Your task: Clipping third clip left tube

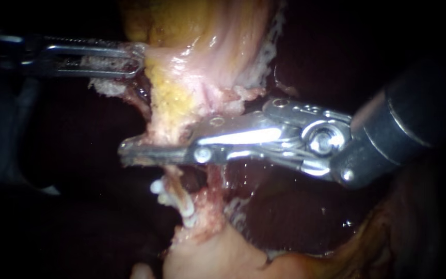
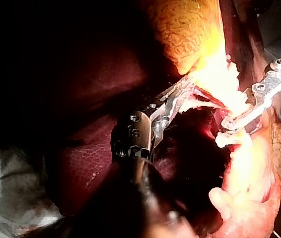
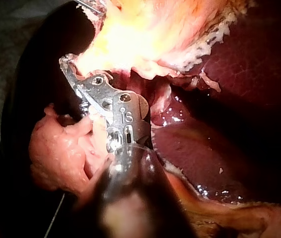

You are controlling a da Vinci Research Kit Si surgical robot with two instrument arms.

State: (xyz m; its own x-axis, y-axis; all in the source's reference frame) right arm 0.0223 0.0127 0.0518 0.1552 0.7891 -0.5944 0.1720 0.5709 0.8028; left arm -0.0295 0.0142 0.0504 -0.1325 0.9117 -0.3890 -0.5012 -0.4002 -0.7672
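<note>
- Pinching the left tube (image 1: 175, 182), the right instrument (image 1: 126, 153) has its jaws lying close together across it. One jaw sits on each side and both seem to touch it, and the tips poke out past its far edge.
- The tube runs down from the gallbladder (image 1: 192, 31). The jaws cross it just above two white clips (image 1: 157, 187) seated lower on the same tube.
- The left instrument (image 1: 138, 61) has its jaws pressed onto the gallbladder's edge. It draws that edge sideways, so the tube stands taut and off the liver (image 1: 285, 206).
- By my judgement the step is at the squeeze itself. To do it well, check that the tube's whole width sits inside the jaws, tips clear beyond it, before closing fully.
- Close squarely, at right angles to the tube, so the clip seats flat rather than scissoring.
- Leave a gap from the nearest clip. Crowding could loosen it or leave no room to cut.
- Hold the left pull even. Slack would let the tube bunch, and more pull could tear the ragged tissue beside it.
- Watch the reddish strand (image 1: 213, 188) just beside the tube, which should stay outside the jaws.
- Open wide before backing out along the jaws' own line, so the new clip is not dragged.
</note>
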